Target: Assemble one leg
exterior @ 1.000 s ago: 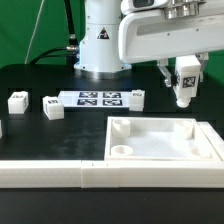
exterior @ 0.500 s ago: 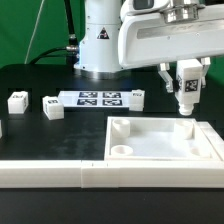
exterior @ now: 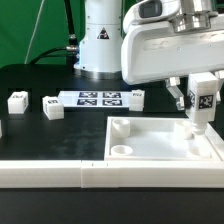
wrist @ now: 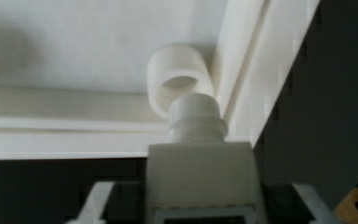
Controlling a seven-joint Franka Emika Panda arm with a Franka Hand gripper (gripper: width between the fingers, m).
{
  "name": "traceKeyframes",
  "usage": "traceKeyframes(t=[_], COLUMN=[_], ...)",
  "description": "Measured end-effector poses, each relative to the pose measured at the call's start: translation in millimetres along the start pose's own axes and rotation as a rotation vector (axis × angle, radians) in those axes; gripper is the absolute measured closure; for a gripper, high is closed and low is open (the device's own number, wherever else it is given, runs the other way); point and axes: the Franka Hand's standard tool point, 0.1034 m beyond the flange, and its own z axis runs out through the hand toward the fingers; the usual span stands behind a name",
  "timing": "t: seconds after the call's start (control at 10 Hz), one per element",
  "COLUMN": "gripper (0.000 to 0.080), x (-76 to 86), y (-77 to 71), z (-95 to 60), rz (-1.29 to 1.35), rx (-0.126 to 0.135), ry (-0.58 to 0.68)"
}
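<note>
Black table (exterior: 40, 135), green backdrop (exterior: 15, 30) off at the exterior view's left, marker board (exterior: 100, 98) lying flat in front of the robot base (exterior: 100, 45). A big white tray panel (exterior: 160, 145) sits nearer the camera. The arm reaches over to the exterior view's right, with the gripper (exterior: 200, 100) pointing straight down and clamped on the leg (exterior: 200, 110). The leg is upright, white and blocky, tag facing the camera, over the panel's near right corner. In the wrist view its rounded tip sits right by a corner socket (wrist: 179, 75); can't tell if they touch.

white leg (exterior: 199, 119), black-and-white tag (exterior: 204, 99), black table (exterior: 35, 135)
</note>
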Motion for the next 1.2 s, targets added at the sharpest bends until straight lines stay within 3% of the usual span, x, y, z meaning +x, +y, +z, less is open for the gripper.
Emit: traceKeyframes(t=[0.3,0.7,1.2], gripper=[0.0509,0.0509,0.0509], x=[-1.1,3.9,-8.1], y=[1.9,4.1,8.3], z=[1.9,21.0,37.5], rz=[-0.006,-0.007,0.000], rx=[-0.006,-0.003,-0.008], ry=[0.019,0.017,0.008])
